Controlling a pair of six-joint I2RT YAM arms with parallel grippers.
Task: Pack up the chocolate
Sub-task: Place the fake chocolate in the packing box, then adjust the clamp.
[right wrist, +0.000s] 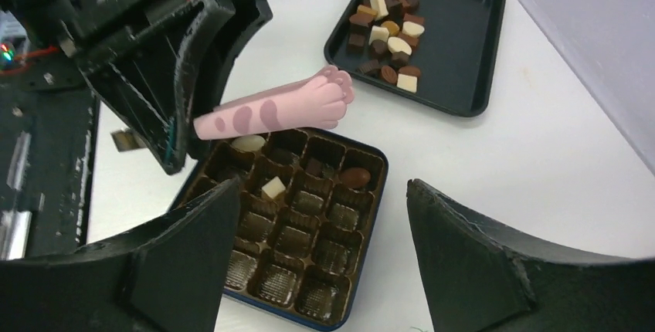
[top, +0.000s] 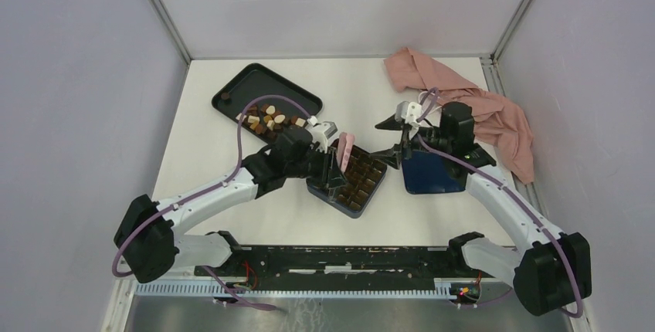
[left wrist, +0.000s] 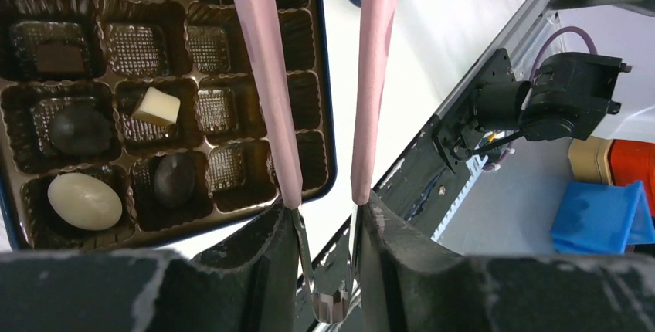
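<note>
Loose chocolate (top: 270,120) (right wrist: 390,38) lies in a heap on the black tray (top: 238,83). The dark blue box (top: 376,180) (right wrist: 380,193) (left wrist: 330,116) holds several pieces near one corner, among them a white square (left wrist: 157,106) (right wrist: 273,188), a white oval (left wrist: 85,201) and a brown oval (right wrist: 355,177). My left gripper (top: 334,164) (left wrist: 324,216) is shut on pink cat-paw tongs (top: 344,150) (left wrist: 266,77) (right wrist: 270,112), which reach over the box. I see no piece at the paw tip. My right gripper (top: 388,140) (right wrist: 323,187) hangs open and empty above the box's right side.
A dark blue lid (top: 429,176) lies right of the box, partly under my right arm. A pink cloth (top: 479,108) is bunched at the back right corner. Grey walls close in the table on three sides.
</note>
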